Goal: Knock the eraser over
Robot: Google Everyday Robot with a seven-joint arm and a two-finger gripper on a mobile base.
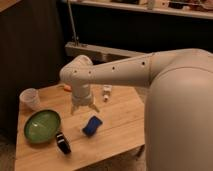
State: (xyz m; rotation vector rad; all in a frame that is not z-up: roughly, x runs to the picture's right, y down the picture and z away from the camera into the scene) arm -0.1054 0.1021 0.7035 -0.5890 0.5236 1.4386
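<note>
Where the eraser lies from the gripper: the eraser (92, 125) sits just below the gripper (84, 108) and a little to its right in the camera view, toward the near edge of the table (122, 127); the two are near but apart, with a strip of bare wood between them
Long axis of the eraser: slanted, running from a lower-left end up to an upper-right end; whether it stands on an edge or lies flat I cannot tell
Arm: only one, reaching in from the right, its wrist pointing down over the table
Gripper opening: the two fingers (74, 108) splay apart, so it reads as open
Gripper hold: nothing between the fingers, and nothing touching them
Left of the gripper: a green bowl (42, 125) lower-left, a black ring band (63, 143) just beside the bowl's near rim, a clear cup (30, 98) upper-left
Beyond the gripper: a small white tube (106, 92) up and to the right, well apart from the eraser
Coming move, as a judgement: a short sweep toward the near edge and slightly right, meeting the eraser across its broad side
Risk, as a judgement: a push along the long axis would likely slide the eraser, not topple it
</note>
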